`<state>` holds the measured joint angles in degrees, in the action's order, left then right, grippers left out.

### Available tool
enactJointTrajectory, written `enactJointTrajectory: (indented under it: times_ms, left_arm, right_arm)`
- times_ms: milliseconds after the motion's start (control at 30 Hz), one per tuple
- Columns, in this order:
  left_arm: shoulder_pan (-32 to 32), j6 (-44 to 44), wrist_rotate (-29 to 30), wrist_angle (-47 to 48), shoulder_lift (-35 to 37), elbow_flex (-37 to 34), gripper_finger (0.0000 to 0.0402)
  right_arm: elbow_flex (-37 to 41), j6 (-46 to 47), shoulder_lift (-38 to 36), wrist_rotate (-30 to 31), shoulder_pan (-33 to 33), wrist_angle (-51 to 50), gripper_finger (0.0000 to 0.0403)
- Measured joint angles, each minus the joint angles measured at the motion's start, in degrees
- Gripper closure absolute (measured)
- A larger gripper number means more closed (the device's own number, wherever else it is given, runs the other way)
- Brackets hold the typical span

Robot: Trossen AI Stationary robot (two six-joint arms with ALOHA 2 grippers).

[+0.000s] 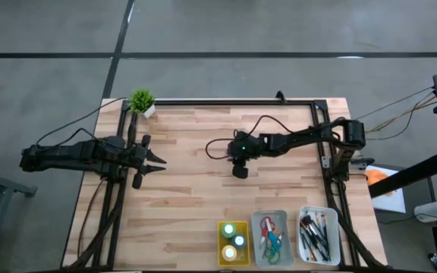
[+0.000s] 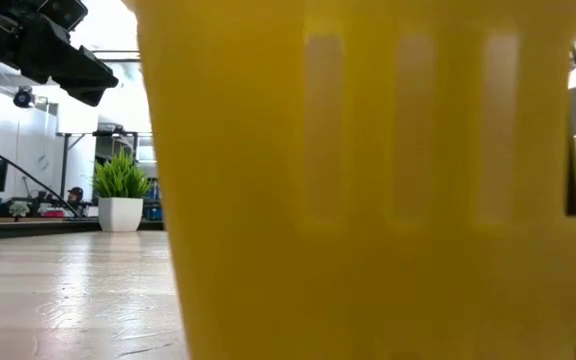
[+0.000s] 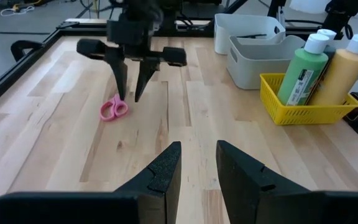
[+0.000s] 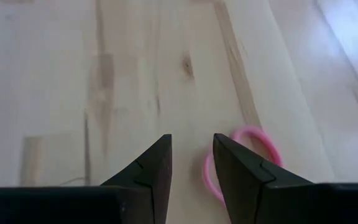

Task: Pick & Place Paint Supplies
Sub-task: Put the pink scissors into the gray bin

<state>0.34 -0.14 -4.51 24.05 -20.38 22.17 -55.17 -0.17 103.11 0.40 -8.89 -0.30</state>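
Small pink-handled scissors (image 3: 113, 110) lie flat on the wooden table near its middle; their loops (image 4: 251, 130) show just beside my right gripper's fingers. My right gripper (image 3: 131, 97) (image 4: 191, 163) hangs open over the table, pointing slantwise down, with its fingertips close to the scissors and nothing between them. In the high view the right gripper (image 1: 240, 171) hides them. My left gripper (image 1: 156, 161) (image 3: 197, 163) waits open at the table's left side. A green bottle (image 3: 303, 70) and a yellow bottle (image 3: 344, 70) stand in the yellow tray (image 3: 303, 113).
Along the near edge stand the yellow tray (image 1: 221, 244), a grey tray (image 1: 282, 227) with more scissors, and a white tray (image 1: 319, 212) with brushes. A potted plant (image 1: 142, 101) stands at the far left corner. The yellow tray's wall (image 2: 368, 200) fills the low view.
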Motion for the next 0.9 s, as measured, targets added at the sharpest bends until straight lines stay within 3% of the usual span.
enactJointTrajectory:
  times_ms: [500,733,900]
  left_arm:
    - [0.0,0.2,0.0,0.0,0.0,0.0,0.0297]
    - [0.0,0.2,0.0,0.1,0.0,0.0,0.0297]
    - [0.0,0.2,0.0,0.2,0.0,0.0,0.0297]
  right_arm:
    - [0.3,1.6,3.1,1.3,-1.3,-1.3,0.0286]
    - [0.3,1.3,3.7,1.3,-1.6,-1.2,0.0232]
    - [0.5,1.1,3.7,1.3,-1.6,-1.2,0.0221]
